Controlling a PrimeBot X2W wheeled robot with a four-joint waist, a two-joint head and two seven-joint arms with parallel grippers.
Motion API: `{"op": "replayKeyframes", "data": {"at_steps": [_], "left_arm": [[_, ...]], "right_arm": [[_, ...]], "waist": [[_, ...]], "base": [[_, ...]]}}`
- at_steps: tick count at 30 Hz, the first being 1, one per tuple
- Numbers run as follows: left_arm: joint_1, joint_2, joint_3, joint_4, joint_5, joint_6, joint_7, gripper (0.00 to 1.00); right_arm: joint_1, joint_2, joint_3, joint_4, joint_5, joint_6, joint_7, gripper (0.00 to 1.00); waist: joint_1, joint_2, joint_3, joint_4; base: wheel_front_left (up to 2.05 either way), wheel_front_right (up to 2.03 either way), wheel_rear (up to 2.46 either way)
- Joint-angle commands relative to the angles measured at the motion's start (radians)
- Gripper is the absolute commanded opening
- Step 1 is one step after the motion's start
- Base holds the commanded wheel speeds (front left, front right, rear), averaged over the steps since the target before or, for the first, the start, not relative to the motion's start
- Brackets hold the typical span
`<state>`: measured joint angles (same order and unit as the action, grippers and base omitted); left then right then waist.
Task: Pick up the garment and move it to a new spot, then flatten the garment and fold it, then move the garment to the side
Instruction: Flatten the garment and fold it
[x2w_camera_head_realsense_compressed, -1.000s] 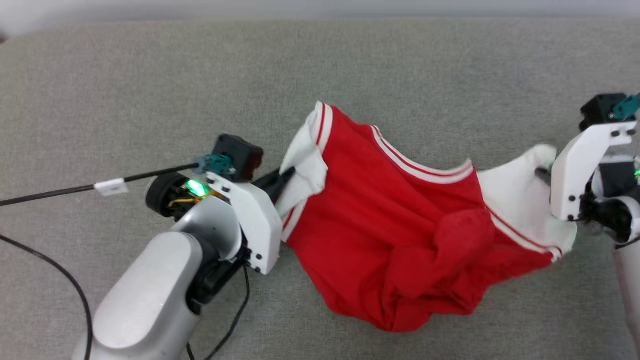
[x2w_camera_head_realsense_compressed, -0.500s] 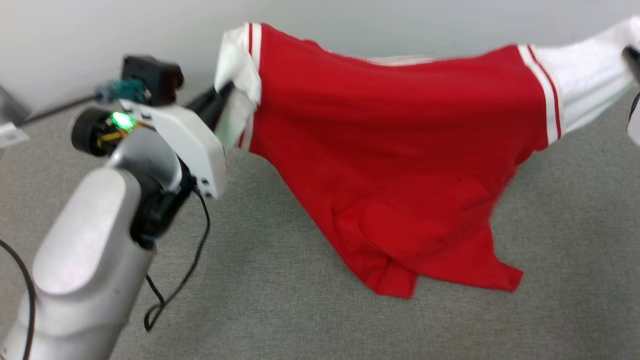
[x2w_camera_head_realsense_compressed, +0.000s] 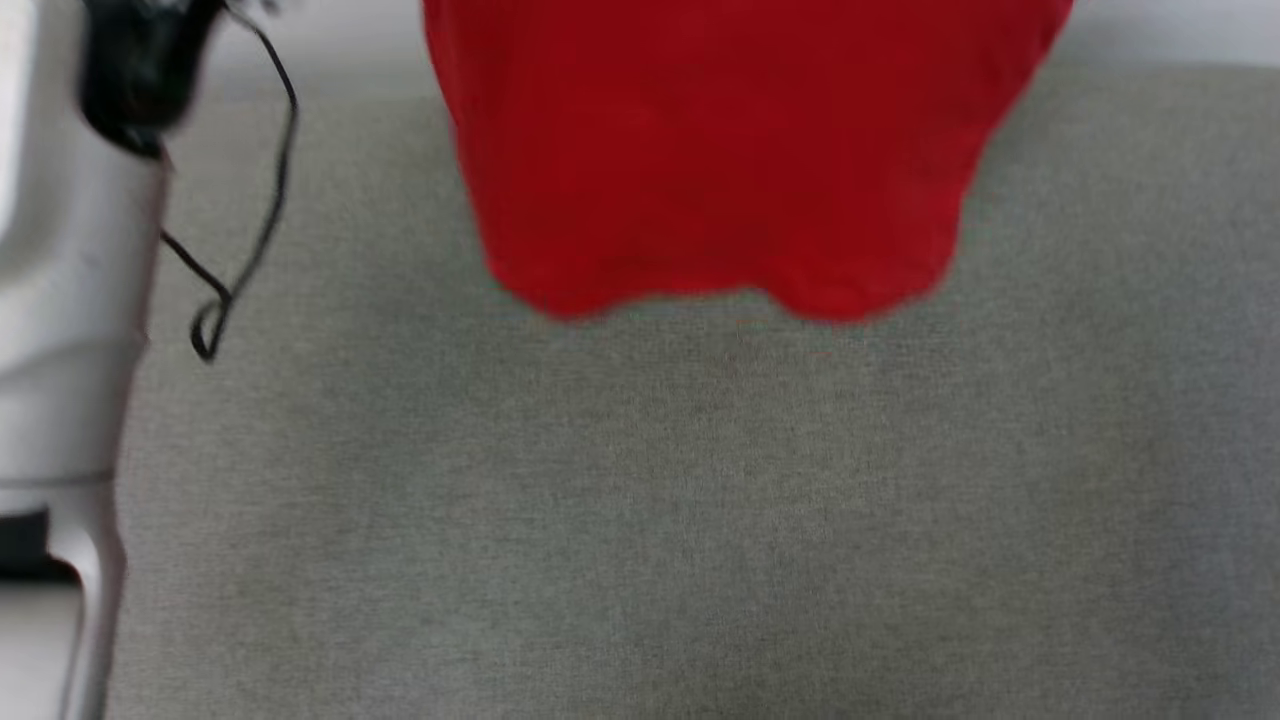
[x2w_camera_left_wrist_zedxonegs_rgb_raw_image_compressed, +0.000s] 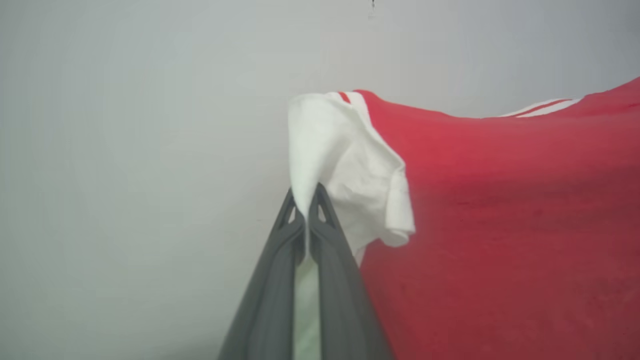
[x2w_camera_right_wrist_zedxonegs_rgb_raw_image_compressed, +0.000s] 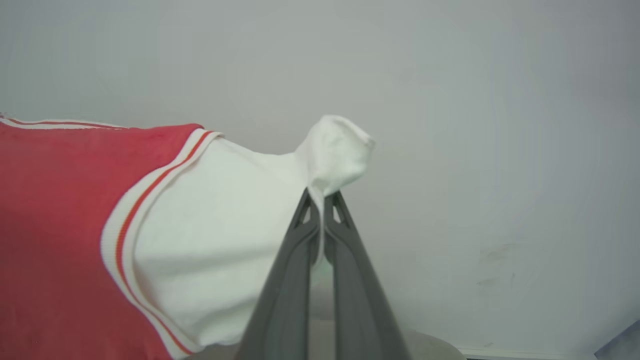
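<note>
1. The left fingers (x2w_camera_left_wrist_zedxonegs_rgb_raw_image_compressed: 300, 222) are pinched shut on the tip of the left sleeve end (x2w_camera_left_wrist_zedxonegs_rgb_raw_image_compressed: 345, 165). Only a little white cloth sits between them, so jerks risk a slip.
2. A black cable (x2w_camera_head_realsense_compressed: 250, 200) loops beside the left forearm (x2w_camera_head_realsense_compressed: 70, 300). Steer it away from the cloth.
3. The garment (x2w_camera_head_realsense_compressed: 720, 160) hangs in the air, spread between its sleeves over the grey cloth surface (x2w_camera_head_realsense_compressed: 640, 520). I cannot tell whether the hem brushes it.
4. For the move, I would carry both sides at one height and pace, with the top edge taut. Then let the hem land first and draw back, so the body lies flat.
5. The right fingers (x2w_camera_right_wrist_zedxonegs_rgb_raw_image_compressed: 315, 227) are shut on the right sleeve end (x2w_camera_right_wrist_zedxonegs_rgb_raw_image_compressed: 240, 215), again near its tip. Hold that pinch firm until the cloth rests.
</note>
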<state>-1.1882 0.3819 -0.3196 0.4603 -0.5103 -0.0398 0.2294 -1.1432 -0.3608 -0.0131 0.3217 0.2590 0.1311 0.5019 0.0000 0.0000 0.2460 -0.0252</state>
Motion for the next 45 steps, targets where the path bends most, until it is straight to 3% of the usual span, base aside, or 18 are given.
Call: {"op": "replayKeyframes", "data": {"at_steps": [1, 12, 21, 29, 37, 45], "left_arm": [[-0.036, 0.010, 0.010, 0.018, 0.010, 0.008, -0.016, 0.00], [-0.398, 0.063, 0.013, 0.131, 0.103, -0.021, -0.176, 0.00], [-0.495, 0.064, 0.032, 0.202, 0.098, -0.021, -0.271, 0.00], [-0.459, 0.037, 0.042, 0.313, 0.063, -0.043, -0.386, 0.00], [-0.365, 0.033, 0.038, 0.393, 0.040, -0.071, -0.476, 0.00], [0.028, 0.033, 0.130, 0.229, -0.019, -0.083, -0.496, 0.00]], "right_arm": [[-0.033, 0.008, 0.006, 0.009, -0.017, -0.001, -0.021, 0.00], [-0.341, 0.028, 0.076, 0.095, -0.040, -0.001, -0.286, 0.00], [-0.414, 0.040, 0.154, 0.143, -0.012, -0.001, -0.412, 0.00], [-0.434, 0.049, 0.229, 0.237, 0.064, -0.001, -0.459, 0.00], [-0.348, -0.008, 0.368, 0.269, 0.193, -0.001, -0.418, 0.00], [-0.015, -0.067, 0.402, 0.149, 0.280, -0.001, -0.398, 0.00]], "waist": [[0.0000, 0.0000, 0.075, -0.019], [0.0000, 0.0000, 0.299, -0.058], [0.0000, 0.0000, 0.451, -0.080], [0.0000, 0.0000, 0.500, -0.075], [0.0000, 0.0000, 0.452, -0.056], [0.0000, 0.0000, 0.269, -0.029]], "base": [[0.00, 0.00, 0.00], [0.00, 0.00, 0.00], [0.00, 0.00, 0.00], [0.00, 0.00, 0.00], [0.00, 0.00, 0.00], [0.00, 0.00, 0.00]]}}
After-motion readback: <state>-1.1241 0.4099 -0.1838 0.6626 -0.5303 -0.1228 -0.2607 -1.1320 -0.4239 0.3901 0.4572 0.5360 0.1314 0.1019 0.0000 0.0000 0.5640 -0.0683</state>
